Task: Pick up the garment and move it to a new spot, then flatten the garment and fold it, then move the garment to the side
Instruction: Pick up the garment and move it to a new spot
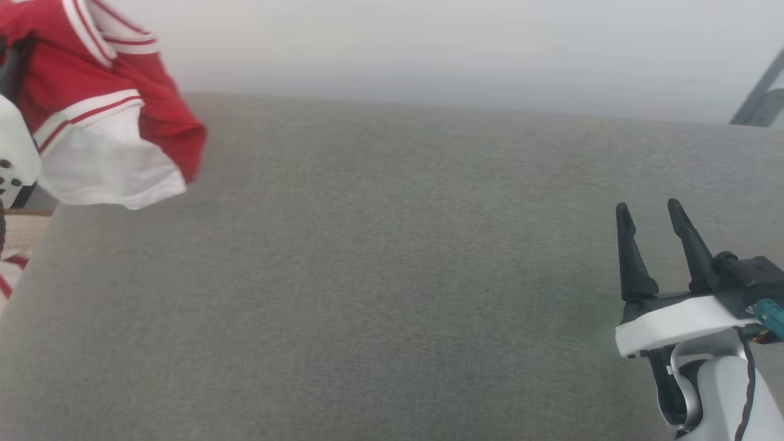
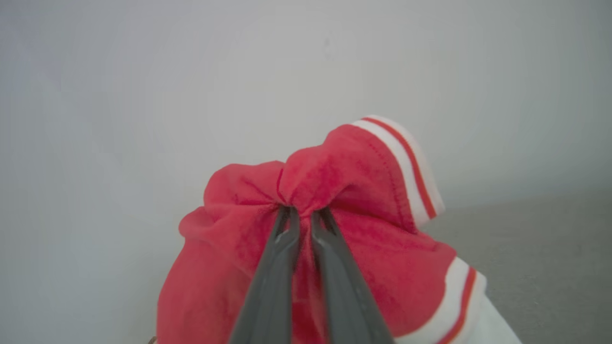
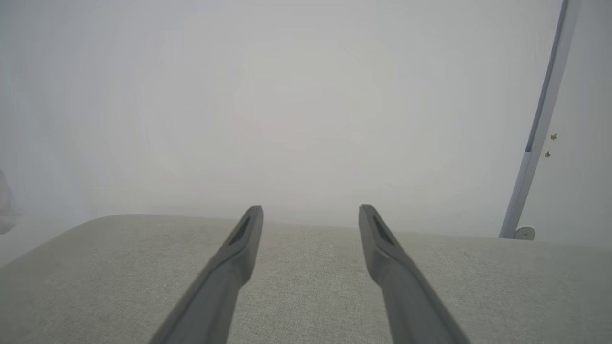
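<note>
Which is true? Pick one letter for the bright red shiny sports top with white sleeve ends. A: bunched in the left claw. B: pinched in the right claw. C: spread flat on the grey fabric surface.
A: the left claw is shut on a bunched fold of the red sports top; the right claw stands open.

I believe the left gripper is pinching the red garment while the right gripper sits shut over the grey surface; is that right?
Not quite. The right gripper is open, its two fingers spread well apart over the grey surface, as the right wrist view shows. The left gripper is indeed pinching the red garment.
</note>
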Available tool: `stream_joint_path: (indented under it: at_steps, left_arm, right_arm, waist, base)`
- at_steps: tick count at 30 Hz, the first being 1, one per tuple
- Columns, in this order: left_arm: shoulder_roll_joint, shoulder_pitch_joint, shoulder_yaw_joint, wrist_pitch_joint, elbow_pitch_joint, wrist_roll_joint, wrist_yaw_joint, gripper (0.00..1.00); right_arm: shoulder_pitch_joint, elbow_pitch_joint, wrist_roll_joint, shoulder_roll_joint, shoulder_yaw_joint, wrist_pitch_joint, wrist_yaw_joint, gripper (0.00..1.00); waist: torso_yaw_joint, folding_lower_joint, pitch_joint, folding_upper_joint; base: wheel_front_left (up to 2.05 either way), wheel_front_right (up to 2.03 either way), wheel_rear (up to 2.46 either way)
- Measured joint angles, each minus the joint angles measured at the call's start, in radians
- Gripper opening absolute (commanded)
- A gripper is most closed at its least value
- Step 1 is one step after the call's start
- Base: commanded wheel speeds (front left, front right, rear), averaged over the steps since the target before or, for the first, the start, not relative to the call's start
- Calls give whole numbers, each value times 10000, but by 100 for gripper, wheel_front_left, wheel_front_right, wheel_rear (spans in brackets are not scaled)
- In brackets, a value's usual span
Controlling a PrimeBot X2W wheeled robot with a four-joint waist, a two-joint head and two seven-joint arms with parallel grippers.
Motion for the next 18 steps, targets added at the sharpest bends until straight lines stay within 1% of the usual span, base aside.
stream_joint_path:
  at_steps: [5, 11, 18]
  left_arm:
    - [52, 217, -65, 646, -1446, -163, 194, 0]
    - [-36, 358, -303, 1310, -2909, -247, 499, 0]
    - [-433, 417, -769, 1944, -4125, -441, 734, 0]
  right_arm:
    - [28, 10, -38, 90, -313, -48, 0, 100]
    - [-7, 81, -211, 86, -803, -130, -2, 100]
    - [4, 182, -341, 84, -1463, -219, 0, 100]
  waist:
    - [-428, -1, -57, 0]
    - [-1145, 0, -35, 0]
    - [-2071, 0, 100, 0]
  base:
    - [0, 0, 0]
    - [0, 0, 0]
    - [0, 0, 0]
